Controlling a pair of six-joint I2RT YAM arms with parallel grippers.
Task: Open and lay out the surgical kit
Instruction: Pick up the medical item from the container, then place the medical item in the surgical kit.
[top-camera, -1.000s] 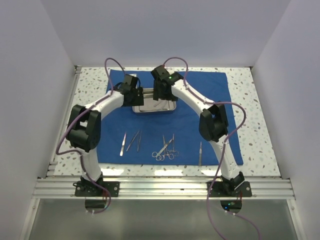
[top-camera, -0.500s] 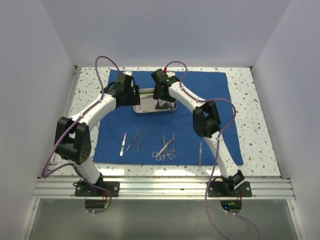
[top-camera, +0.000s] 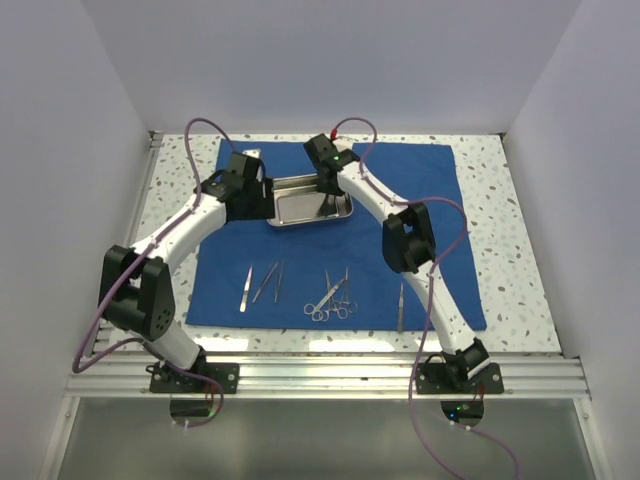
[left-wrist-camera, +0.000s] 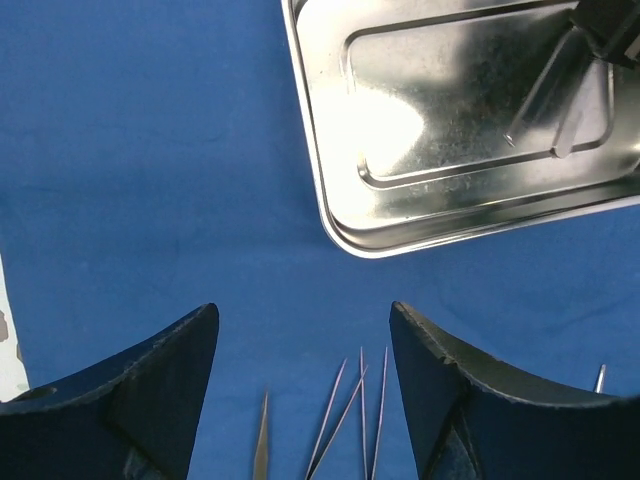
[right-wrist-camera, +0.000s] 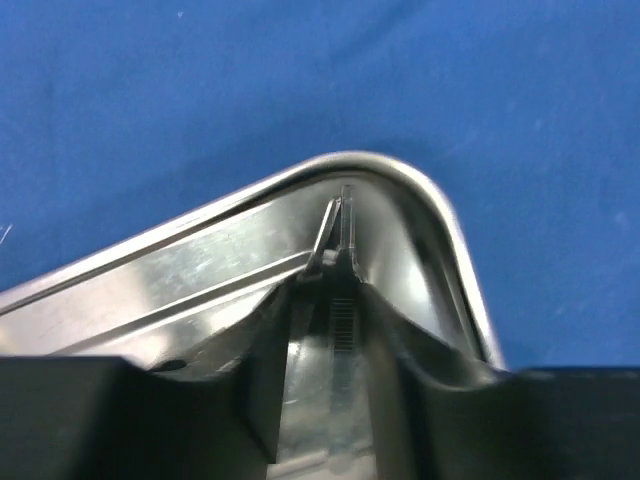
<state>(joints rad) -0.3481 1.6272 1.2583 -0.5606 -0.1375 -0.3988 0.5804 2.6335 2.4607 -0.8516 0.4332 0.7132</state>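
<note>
1. Tweezers (right-wrist-camera: 343, 225) lie in the tray's (right-wrist-camera: 400, 178) corner.
2. Right gripper (right-wrist-camera: 335, 287) straddles them narrowly; clamped or not, cannot tell.
3. Left gripper (left-wrist-camera: 302, 312) apart, just beside tray.
4. Likely light, slick, springy: pinch ribbed mid-shank.

Reference: tray (top-camera: 290, 212).
- Far right part of tray: blocked by the right claw (top-camera: 326, 192). The right arm (top-camera: 410, 240) arches in over the tray's far right.
- Just left of tray: left claw (left-wrist-camera: 302, 312) hangs there, jaws wide, over bare blue cloth (left-wrist-camera: 150, 150).
- Near side of tray: a free strip of cloth, then a row of tweezers (top-camera: 247, 287) and clamps (top-camera: 333, 298).
- Right of tray: open cloth.
</note>
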